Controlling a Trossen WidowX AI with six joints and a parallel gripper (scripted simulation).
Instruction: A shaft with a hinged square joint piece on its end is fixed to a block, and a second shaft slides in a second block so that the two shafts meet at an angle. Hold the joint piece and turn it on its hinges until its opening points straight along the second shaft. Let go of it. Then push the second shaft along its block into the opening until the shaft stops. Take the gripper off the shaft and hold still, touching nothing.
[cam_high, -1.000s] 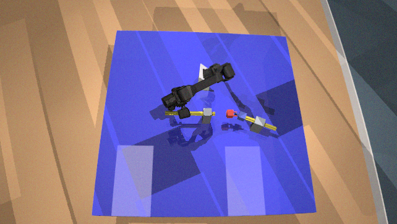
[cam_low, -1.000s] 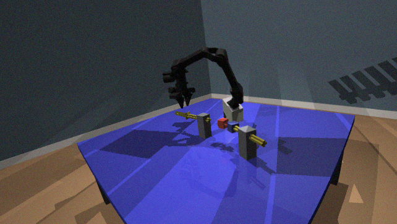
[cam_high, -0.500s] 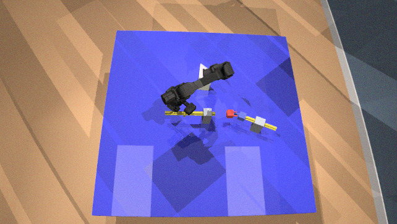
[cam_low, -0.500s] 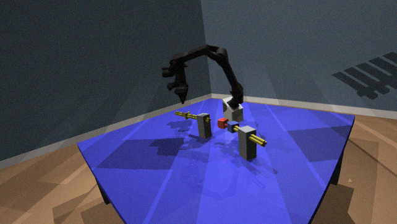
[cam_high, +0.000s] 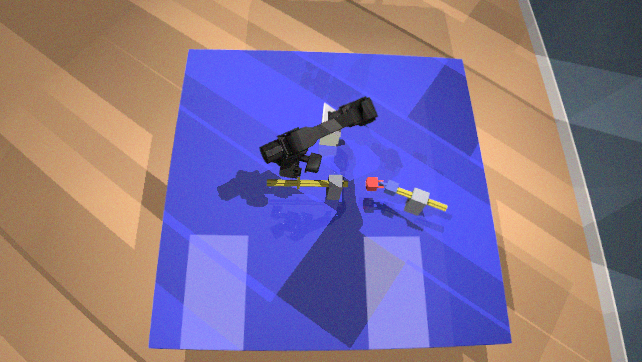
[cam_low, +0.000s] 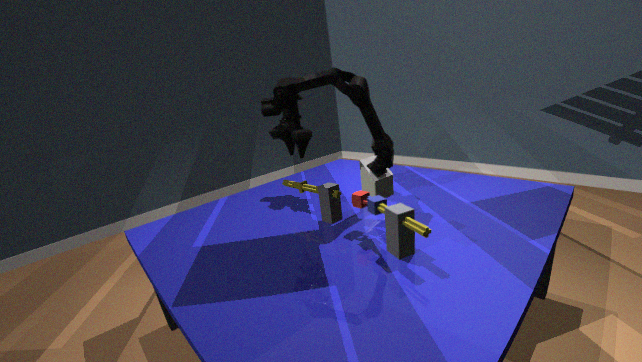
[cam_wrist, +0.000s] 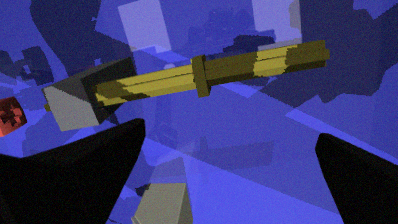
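I look first at the surface (cam_high: 225, 80) (cam_low: 250, 325) (cam_wrist: 230, 200), which is blue and crossed by dark shadows and lighter bands. One pale patch (cam_high: 215, 295) and another pale patch (cam_high: 397, 295) lie on it in the top view. Around it I see the wooden floor (cam_high: 75, 200) (cam_low: 600, 240), and behind, a grey-blue wall (cam_low: 475, 100) bearing a slatted shadow. My pincer (cam_high: 301, 168) (cam_low: 296, 156) (cam_wrist: 230, 134) is released, its fingers wide apart with nothing between, above the sliding shaft (cam_high: 312, 183) (cam_low: 310, 188) (cam_wrist: 230, 72). This yellow shaft passes through its grey block (cam_high: 334, 187) (cam_low: 331, 205) (cam_wrist: 75, 107). The red joint piece (cam_high: 372, 183) (cam_low: 360, 199) (cam_wrist: 10, 116) stands apart from it, at the end of the other shaft (cam_high: 438, 205) (cam_low: 417, 226), which a second block (cam_high: 417, 198) (cam_low: 400, 235) carries. In the wrist view the red piece is cut by the border, and that second block does not enter. The hinge is too small for me to read, and I cannot tell exactly where the opening points.
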